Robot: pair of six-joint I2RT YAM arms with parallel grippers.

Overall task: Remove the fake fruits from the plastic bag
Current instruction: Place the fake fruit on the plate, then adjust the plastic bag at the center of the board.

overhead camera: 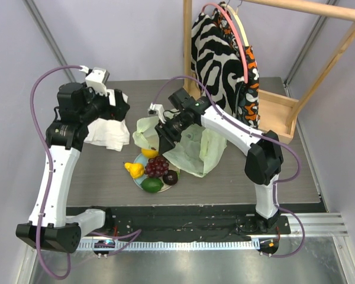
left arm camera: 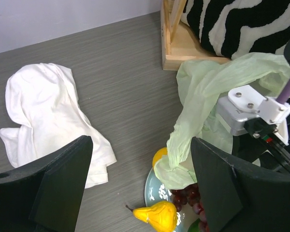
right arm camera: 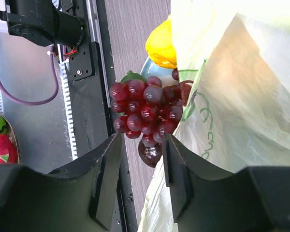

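Note:
A blue plate (overhead camera: 138, 161) near the front holds a yellow pear (overhead camera: 134, 170), a yellow-orange fruit (overhead camera: 149, 152), a grape bunch (overhead camera: 157, 166), a maroon fruit (overhead camera: 170, 177) and a green avocado (overhead camera: 152, 184). The pale green plastic bag (overhead camera: 195, 151) lies crumpled behind and to the right of the plate, and one fold hangs onto it (left arm camera: 183, 145). My right gripper (overhead camera: 164, 141) hovers over the plate, open and empty (right arm camera: 142, 137). The bag (right arm camera: 232, 96) rests against the outside of one finger. My left gripper (overhead camera: 117, 107) is wide open (left arm camera: 141, 142) above the white cloth's edge. The bag's inside is hidden.
A crumpled white cloth (overhead camera: 109, 133) lies at the left (left arm camera: 48, 116). A wooden rack (overhead camera: 278, 109) with a zebra-print garment (overhead camera: 219, 53) on a hanger stands at the back right. The black base rail (overhead camera: 183, 222) runs along the table's front edge.

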